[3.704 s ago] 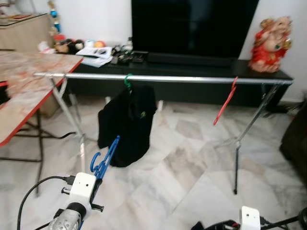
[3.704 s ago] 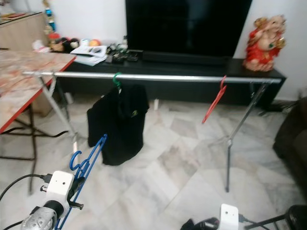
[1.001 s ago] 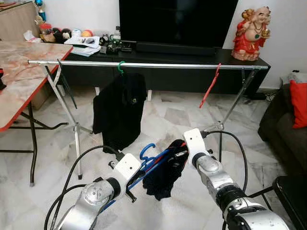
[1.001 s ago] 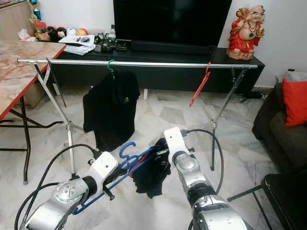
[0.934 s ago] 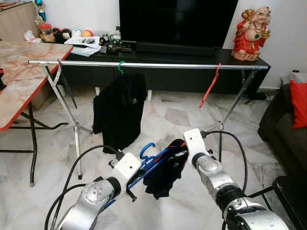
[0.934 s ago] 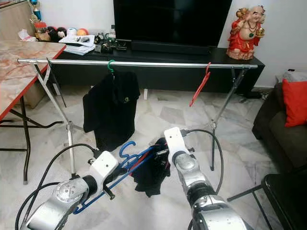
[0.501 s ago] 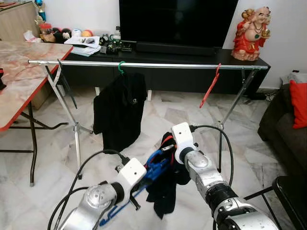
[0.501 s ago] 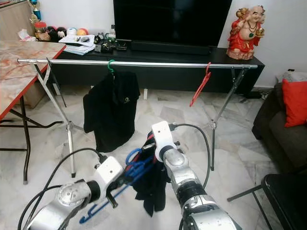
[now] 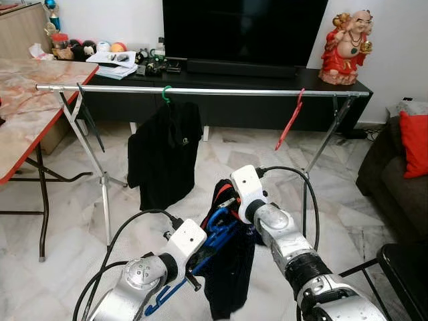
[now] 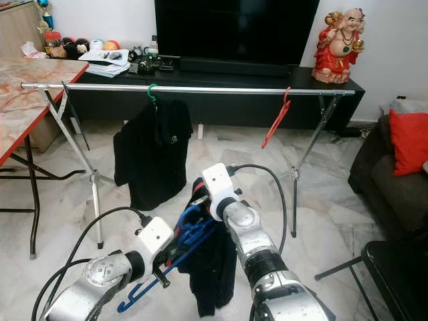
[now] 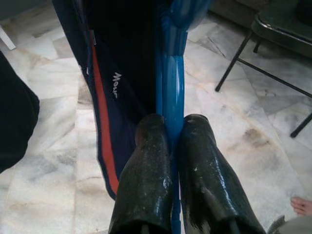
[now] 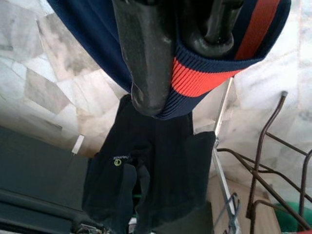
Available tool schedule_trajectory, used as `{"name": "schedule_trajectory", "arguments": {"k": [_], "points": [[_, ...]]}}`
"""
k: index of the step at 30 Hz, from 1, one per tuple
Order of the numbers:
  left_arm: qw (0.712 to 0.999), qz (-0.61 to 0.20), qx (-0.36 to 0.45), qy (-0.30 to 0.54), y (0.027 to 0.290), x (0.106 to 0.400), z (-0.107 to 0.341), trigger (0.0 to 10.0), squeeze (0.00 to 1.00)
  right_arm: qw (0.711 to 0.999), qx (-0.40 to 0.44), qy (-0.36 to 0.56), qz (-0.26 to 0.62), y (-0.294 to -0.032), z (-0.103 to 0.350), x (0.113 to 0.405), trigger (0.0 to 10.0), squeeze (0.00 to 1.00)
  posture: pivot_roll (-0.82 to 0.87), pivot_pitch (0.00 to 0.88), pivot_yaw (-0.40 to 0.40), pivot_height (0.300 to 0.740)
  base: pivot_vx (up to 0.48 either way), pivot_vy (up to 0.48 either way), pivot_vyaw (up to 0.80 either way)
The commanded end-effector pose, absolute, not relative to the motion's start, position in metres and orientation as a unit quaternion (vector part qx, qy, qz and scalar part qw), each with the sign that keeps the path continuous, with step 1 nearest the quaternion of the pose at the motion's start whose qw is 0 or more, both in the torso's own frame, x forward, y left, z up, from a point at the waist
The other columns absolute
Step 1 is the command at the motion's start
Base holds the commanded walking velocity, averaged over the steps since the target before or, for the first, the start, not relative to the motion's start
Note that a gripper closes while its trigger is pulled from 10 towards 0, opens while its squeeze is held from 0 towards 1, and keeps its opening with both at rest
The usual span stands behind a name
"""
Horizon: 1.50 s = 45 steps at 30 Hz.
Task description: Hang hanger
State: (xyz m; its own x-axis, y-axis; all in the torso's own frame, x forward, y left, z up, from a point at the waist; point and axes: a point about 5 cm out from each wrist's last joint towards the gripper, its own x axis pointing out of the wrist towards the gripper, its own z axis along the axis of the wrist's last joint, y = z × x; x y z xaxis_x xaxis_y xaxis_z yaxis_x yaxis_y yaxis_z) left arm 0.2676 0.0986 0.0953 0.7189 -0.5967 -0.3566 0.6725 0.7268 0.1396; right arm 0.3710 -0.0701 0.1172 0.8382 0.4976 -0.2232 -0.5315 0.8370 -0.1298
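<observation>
Wrist views: left pincer clamps the blue hanger; right pincer pinches the dark shirt's collar, well below the rail. The half-threaded shirt could slide off.

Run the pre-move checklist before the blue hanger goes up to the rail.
1. left gripper clamped on the blue hanger: ok.
2. right gripper pinching the collar of the dark garment: ok.
3. Garment fully seated on both hanger shoulders: cannot tell; it bunches around the hanger.
4. Free span on the rail between the hung black shirt and the red hanger: ok.
5. Hanger hook facing the rail: cannot tell.
</observation>
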Motion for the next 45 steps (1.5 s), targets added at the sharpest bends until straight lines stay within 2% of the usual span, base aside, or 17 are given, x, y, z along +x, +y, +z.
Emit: {"name": "schedule_trajectory", "arguments": {"k": [1,2,6,10,18,21,25,27,34,41,45], "points": [[0.932,-0.317,0.133,0.114,0.100,0.277,0.105,10.0,0.00,0.954,-0.095,0.088,0.271,-0.071,0.119,0.371,10.0,0.00,0.21,0.000,-0.083,0.740,0.000,0.000,0.00],[0.948,-0.274,0.125,0.100,0.105,0.285,0.109,10.0,0.00,0.957,-0.095,0.092,0.259,-0.074,0.118,0.371,10.0,0.00,0.21,0.000,-0.084,0.740,0.000,0.000,0.00],[0.965,-0.228,0.108,0.072,0.111,0.293,0.119,10.0,0.00,0.963,-0.091,0.098,0.236,-0.081,0.116,0.372,10.0,0.00,0.21,0.000,-0.086,0.740,0.000,0.000,0.00],[0.973,-0.202,0.097,0.056,0.115,0.299,0.125,10.0,0.00,0.973,-0.089,0.107,0.184,-0.096,0.114,0.375,10.0,0.00,0.21,0.000,-0.088,0.740,0.000,0.000,0.00],[0.977,-0.190,0.081,0.049,0.114,0.300,0.123,10.0,0.00,0.971,-0.031,0.089,0.218,-0.090,0.119,0.372,10.0,0.00,0.21,0.000,-0.089,0.740,0.000,0.000,0.00],[0.983,-0.164,0.068,0.044,0.118,0.303,0.125,10.0,0.00,0.977,-0.007,0.083,0.196,-0.097,0.122,0.373,10.0,0.00,0.21,0.000,-0.091,0.740,0.000,0.000,0.00],[0.984,-0.161,0.065,0.042,0.119,0.304,0.126,10.0,0.00,0.980,-0.011,0.092,0.177,-0.104,0.119,0.373,10.0,0.00,0.20,0.000,-0.088,0.740,0.000,0.000,0.00],[0.985,-0.160,0.062,0.038,0.119,0.305,0.126,10.0,0.00,0.984,-0.011,0.116,0.133,-0.116,0.110,0.373,10.0,0.00,0.20,0.000,-0.088,0.740,0.000,0.000,0.00],[0.984,-0.165,0.059,0.040,0.119,0.304,0.125,10.0,0.00,0.990,0.020,0.127,0.063,-0.134,0.108,0.374,10.0,0.00,0.20,0.000,-0.087,0.740,0.000,0.000,0.00],[0.975,-0.207,0.063,0.060,0.111,0.297,0.118,10.0,0.00,0.991,0.035,0.130,0.027,-0.147,0.110,0.377,10.0,0.00,0.20,0.000,-0.088,0.740,0.000,0.000,0.00],[0.958,-0.259,0.098,0.078,0.103,0.288,0.109,10.0,0.00,0.990,0.045,0.134,0.017,-0.152,0.110,0.377,10.0,0.00,0.21,0.000,-0.085,0.740,0.000,0.000,0.00]]}}
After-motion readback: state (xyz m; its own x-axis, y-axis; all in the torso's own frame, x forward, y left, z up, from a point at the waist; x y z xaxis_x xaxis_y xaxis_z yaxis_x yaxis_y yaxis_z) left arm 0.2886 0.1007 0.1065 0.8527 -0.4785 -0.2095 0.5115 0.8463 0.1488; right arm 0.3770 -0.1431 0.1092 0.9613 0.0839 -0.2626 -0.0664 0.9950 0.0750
